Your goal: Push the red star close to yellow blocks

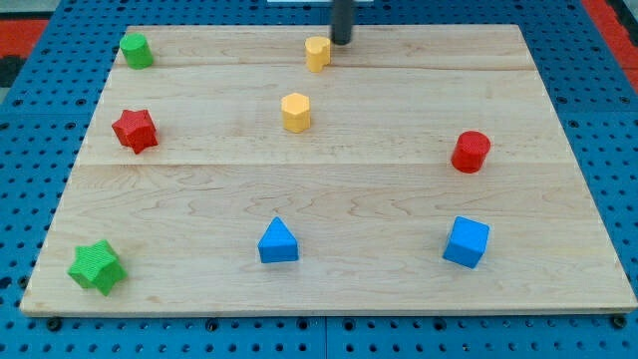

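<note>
My tip [342,42] touches down near the tabletop's top edge, a little right of centre in the view. I have no hand, only a dark rod, so nothing is apart, together or clamped on anything. Just beside the tip on the view's left stands a yellow block [317,53]; whether they touch I cannot tell. Below that one, toward the middle of the tabletop [399,199], sits a second yellow block [295,112], six-sided by the look of it.

The red star [135,131] lies well apart from my tip, near the left edge, about level with the lower yellow block and clearly separated from it. Above the star, in the top left corner, is a green block [136,50]. A red cylinder [471,152] stands at the right. Along the bottom lie a green star [97,266], a blue triangle [277,241] and a blue cube [466,241].
</note>
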### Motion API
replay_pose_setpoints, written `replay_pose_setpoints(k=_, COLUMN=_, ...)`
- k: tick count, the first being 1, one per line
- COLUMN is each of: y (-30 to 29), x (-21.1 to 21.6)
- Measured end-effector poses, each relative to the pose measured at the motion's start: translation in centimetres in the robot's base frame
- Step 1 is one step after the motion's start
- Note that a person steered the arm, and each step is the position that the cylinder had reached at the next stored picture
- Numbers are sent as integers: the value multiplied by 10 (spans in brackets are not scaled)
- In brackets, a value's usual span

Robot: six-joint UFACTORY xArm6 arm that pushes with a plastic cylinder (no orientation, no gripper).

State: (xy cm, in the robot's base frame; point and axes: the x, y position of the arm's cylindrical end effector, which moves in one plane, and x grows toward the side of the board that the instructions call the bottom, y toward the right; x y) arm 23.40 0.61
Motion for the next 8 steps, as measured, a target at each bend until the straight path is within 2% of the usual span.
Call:
replay_pose_setpoints(k=1, y=-30, x=45)
replay_pose_setpoints(k=2, y=-35, x=89)
replay_pose_setpoints(k=3, y=11, x=44)
replay_pose_setpoints(k=4, y=-88, x=29)
replay_pose_setpoints(k=5, y=-222, x=33)
replay_pose_setpoints(k=6, y=-268, x=120)
replay_pose_setpoints(k=7, y=-220, x=156)
replay_pose_setpoints(k=8, y=-222, x=170)
